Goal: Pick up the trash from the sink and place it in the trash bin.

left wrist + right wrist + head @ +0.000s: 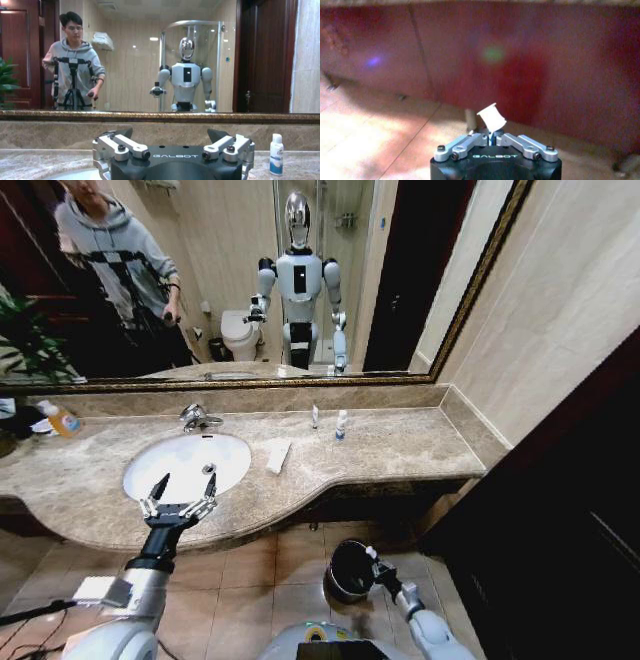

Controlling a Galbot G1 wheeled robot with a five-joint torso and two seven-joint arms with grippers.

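Observation:
My left gripper (181, 494) hangs open over the front rim of the white oval sink (170, 463), with nothing between its fingers; it also shows in the left wrist view (170, 132). On the marble counter right of the basin lie a flat white bar (278, 455), a slim white vial (314, 416) and a white bottle with a blue label (341, 425) (276, 153). Down by the floor, my right gripper (374, 561) sits at the right rim of the black trash bin (340, 572). In the right wrist view that gripper (490, 134) is shut on a white-blue tube (492, 115).
A chrome faucet (197, 418) stands behind the basin, and a bottle of orange liquid (62, 420) at the far left of the counter. The mirror (250, 280) runs along the back wall. Dark wood panelling (560, 510) closes the right side. Tiled floor (250, 580) lies under the counter.

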